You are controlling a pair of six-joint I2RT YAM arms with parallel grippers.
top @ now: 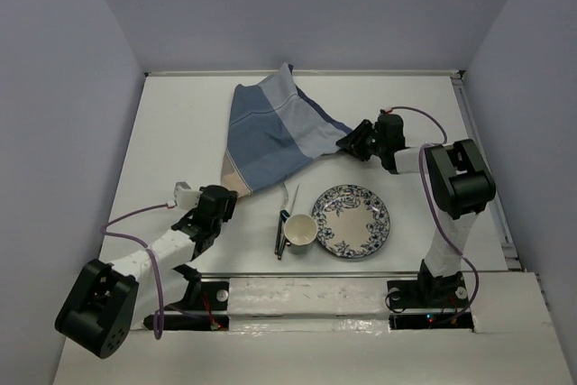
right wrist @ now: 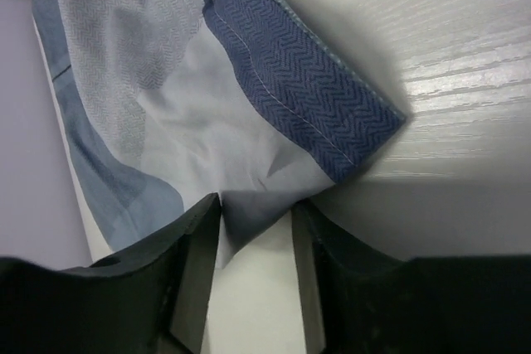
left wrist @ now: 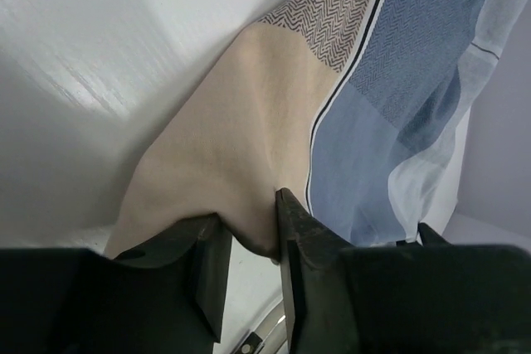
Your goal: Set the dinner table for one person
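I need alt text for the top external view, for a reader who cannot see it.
Two robot arms reach to a rumpled blue-and-tan placemat on a white table: the left fingers at its near tan corner, the right fingers at its right blue corner. A blue-patterned plate, a cup and cutlery sit between the arms.

Top cam is sitting high above & behind the arm bases. It's looking down and fwd over the whole table (top: 180, 132), near edge at bottom of frame, far edge at top. Wide, distant view. Left wrist cam is riding right behind the left gripper (left wrist: 249, 221), v. close, facing the cloth (left wrist: 241, 122) and the far edge. Right wrist cam is riding behind the right gripper (right wrist: 255, 209), equally close, facing left at the cloth's other corner. All 3 are sharing the cloth & the bare tabletop beside it.
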